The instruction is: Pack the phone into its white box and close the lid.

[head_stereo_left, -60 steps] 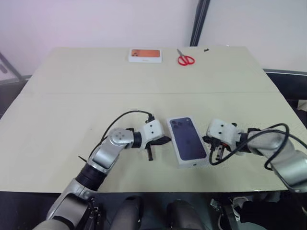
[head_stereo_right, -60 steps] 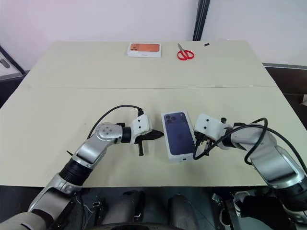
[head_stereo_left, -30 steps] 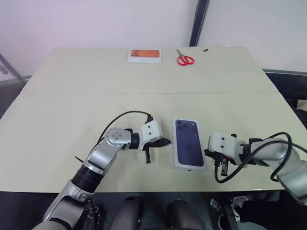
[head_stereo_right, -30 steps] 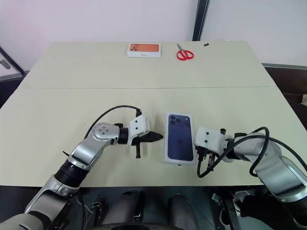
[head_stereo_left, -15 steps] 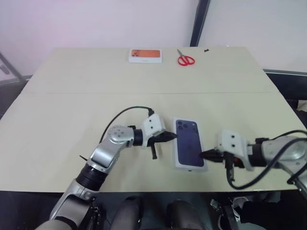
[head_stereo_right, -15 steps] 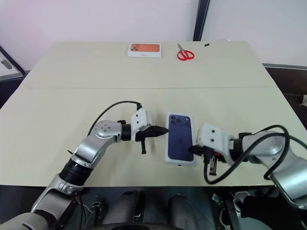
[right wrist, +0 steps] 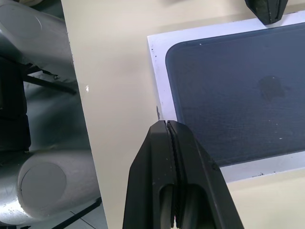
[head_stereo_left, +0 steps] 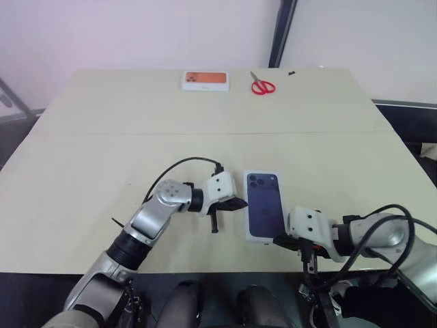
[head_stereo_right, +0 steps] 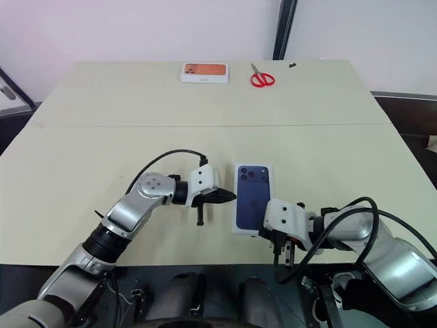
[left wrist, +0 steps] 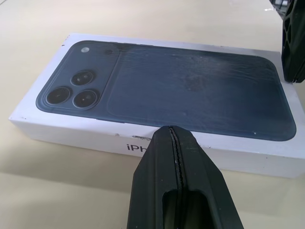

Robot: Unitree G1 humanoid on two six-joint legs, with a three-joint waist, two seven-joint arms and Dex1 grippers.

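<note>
We saw the lid (head_stereo_left: 265,206) white at its edges, its face printed with a dark navy phone back bearing three lenses. The table (head_stereo_left: 82,157) was pale beige, the scissors (head_stereo_left: 262,85) red-handled, the small box (head_stereo_left: 205,80) orange-topped, and both grippers' fingers (left wrist: 177,191) black.

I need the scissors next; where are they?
The red scissors lie at the table's far edge, just right of the orange-topped box.
</note>
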